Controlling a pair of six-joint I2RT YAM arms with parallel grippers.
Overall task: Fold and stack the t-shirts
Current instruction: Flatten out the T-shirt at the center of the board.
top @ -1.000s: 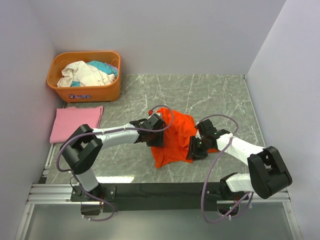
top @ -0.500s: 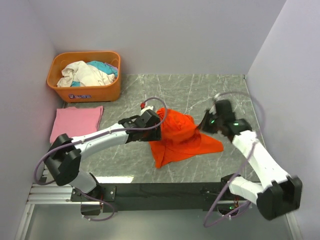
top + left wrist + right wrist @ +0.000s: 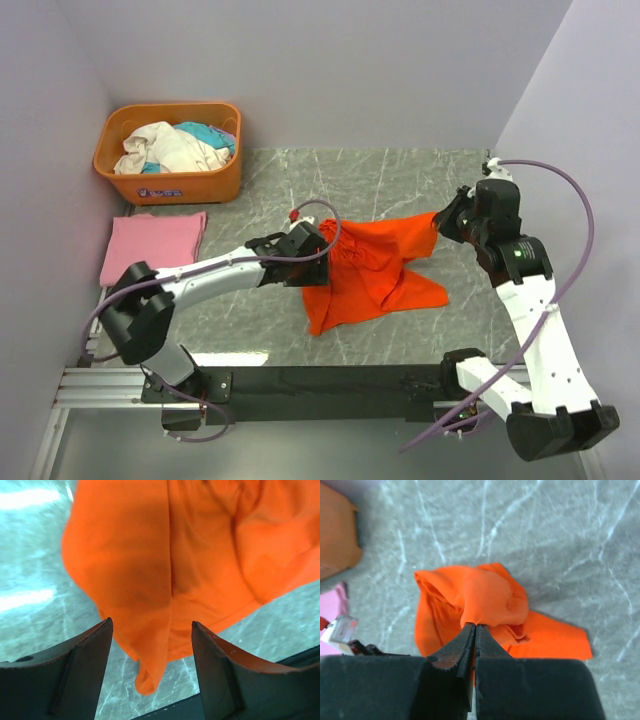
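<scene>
The right end effector (image 3: 474,626) is pinched tight on a small bunch of the orange-red t-shirt (image 3: 375,275), which trails away to just ahead of the left end effector (image 3: 151,624), whose jaws stand wide and grip nothing; unanchored, the cloth may drag or slip free

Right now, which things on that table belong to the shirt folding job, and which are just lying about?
Job: orange-red t-shirt, pinched by the shut right gripper; pink t-shirt, flat at the left; left gripper, open at the orange-red one's edge.
Also for the job: orange basket; the pale and teal laundry in it.
Lying about: nothing.
</scene>
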